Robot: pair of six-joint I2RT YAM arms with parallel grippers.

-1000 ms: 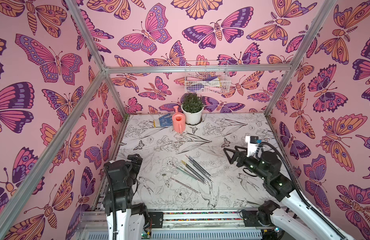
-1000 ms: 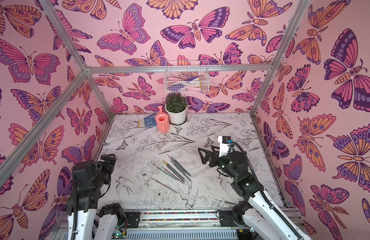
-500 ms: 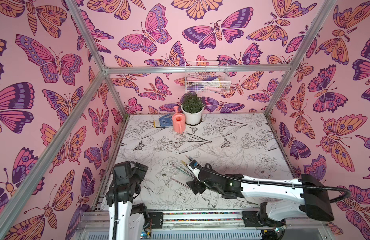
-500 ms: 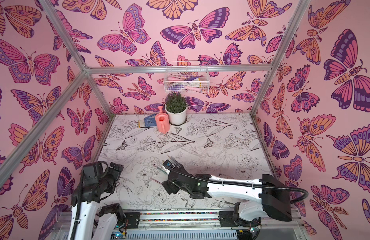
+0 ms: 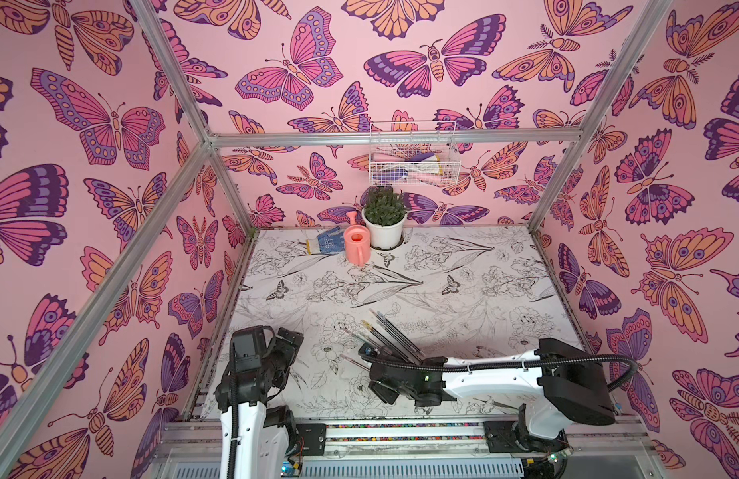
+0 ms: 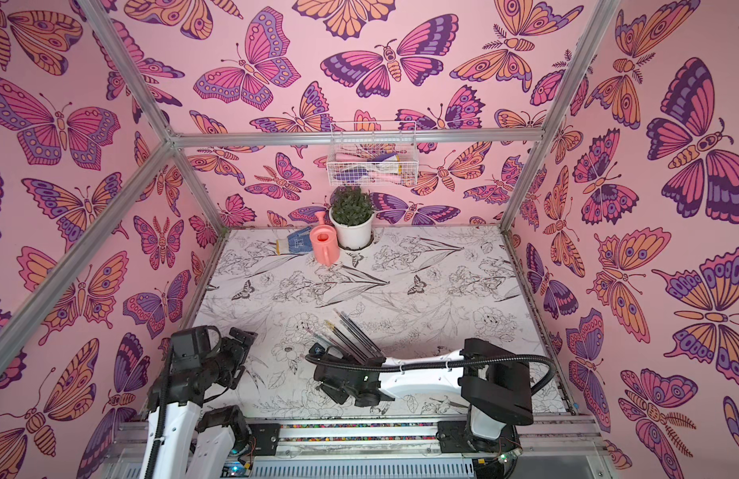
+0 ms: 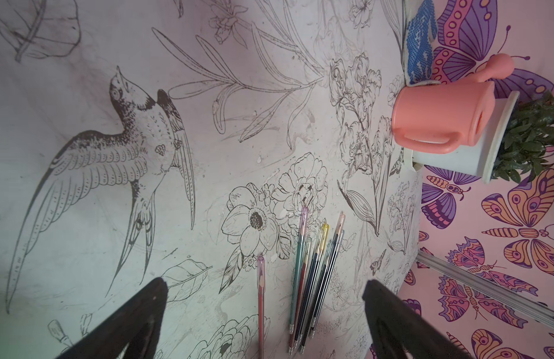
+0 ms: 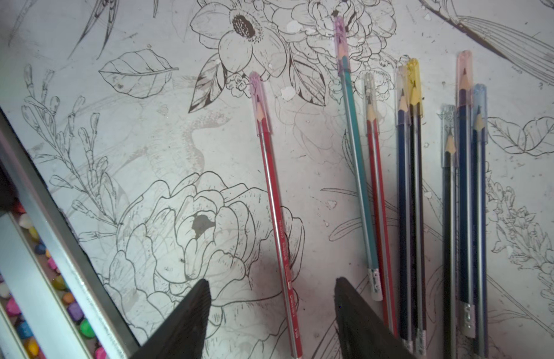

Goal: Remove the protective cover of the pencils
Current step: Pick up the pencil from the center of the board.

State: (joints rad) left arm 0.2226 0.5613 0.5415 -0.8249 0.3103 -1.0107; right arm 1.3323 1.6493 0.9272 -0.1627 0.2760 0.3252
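Between the right gripper's (image 8: 271,281) part-spread fingers (image 8: 191,310) lies the pink-capped red pencil (image 8: 277,217), untouched. A second ago this gripper hung well clear of it with fingers wider, so it has swung in and begun narrowing, which I read as the first grasp starting. Close outside one finger fan seven more pencils (image 8: 404,217), eight in all; eight caps (image 8: 259,105), every one still on. The left gripper (image 7: 263,281) is spread wide and empty, pencils ahead of its fingertips; two grippers, neither pinching anything.
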